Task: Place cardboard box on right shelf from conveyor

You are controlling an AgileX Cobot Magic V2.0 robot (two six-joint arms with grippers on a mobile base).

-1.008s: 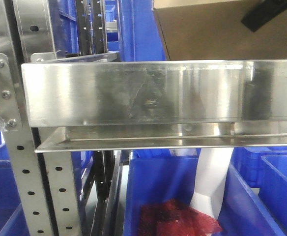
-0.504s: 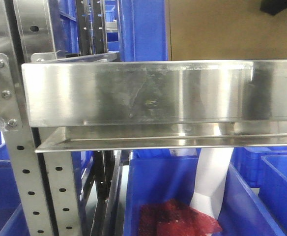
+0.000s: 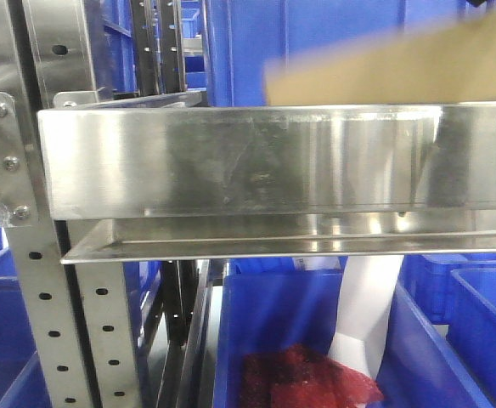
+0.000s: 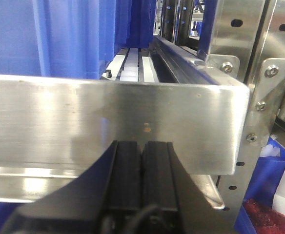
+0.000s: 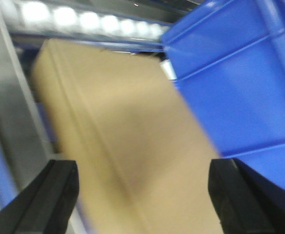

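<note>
Steel shelf rail (image 3: 256, 157) fronts blue bins (image 5: 230, 78); right gripper (image 5: 137, 195), jaws spread wide, frames the blurred cardboard box (image 5: 118, 131) lying lengthwise ahead; left gripper (image 4: 142, 161) is closed, empty.

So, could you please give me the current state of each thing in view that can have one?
cardboard box: tilted, blurred, above the shelf rail, between the right gripper's fingers.
right gripper: open, fingers apart on either side of the box.
left gripper: shut, empty, before the rail.
right shelf: upright.
blue bin: holds red material.
</note>
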